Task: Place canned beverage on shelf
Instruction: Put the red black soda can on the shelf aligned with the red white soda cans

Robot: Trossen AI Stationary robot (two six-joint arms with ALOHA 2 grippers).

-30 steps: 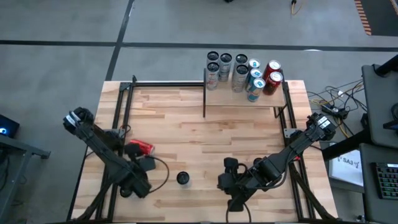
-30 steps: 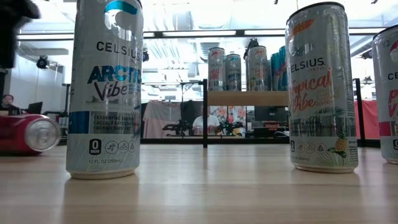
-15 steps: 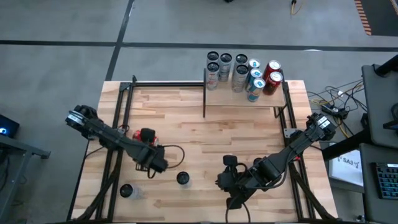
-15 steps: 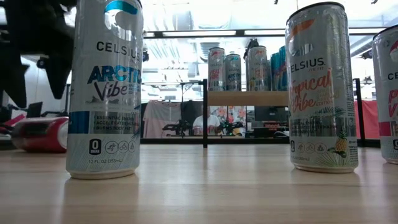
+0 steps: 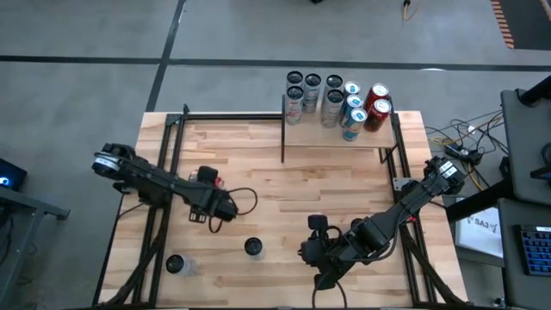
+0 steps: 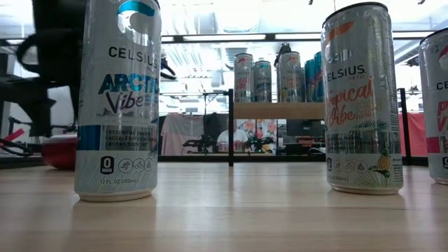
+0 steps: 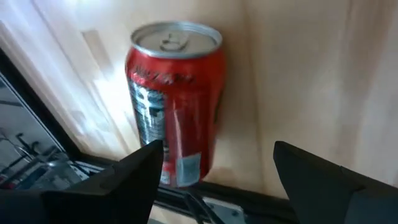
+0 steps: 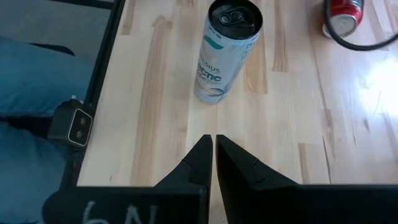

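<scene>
On the worktop (image 5: pixel 344 181), the shelf (image 5: pixel 337 136) sits at one o'clock against the far edge, with a cluster of cans (image 5: pixel 334 102) standing on it. A lying can (image 7: pixel 174 106) rests at nine o'clock, under the left gripper (image 5: pixel 209 196). Two upright cans (image 5: pixel 253 247) stand near six and seven o'clock; the right gripper (image 5: pixel 312 250) is at five o'clock.

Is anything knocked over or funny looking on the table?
Yes. The red can lies on its side by the table's left edge, while the other cans stand upright. The open left gripper is right at it, not gripping yet.
</scene>
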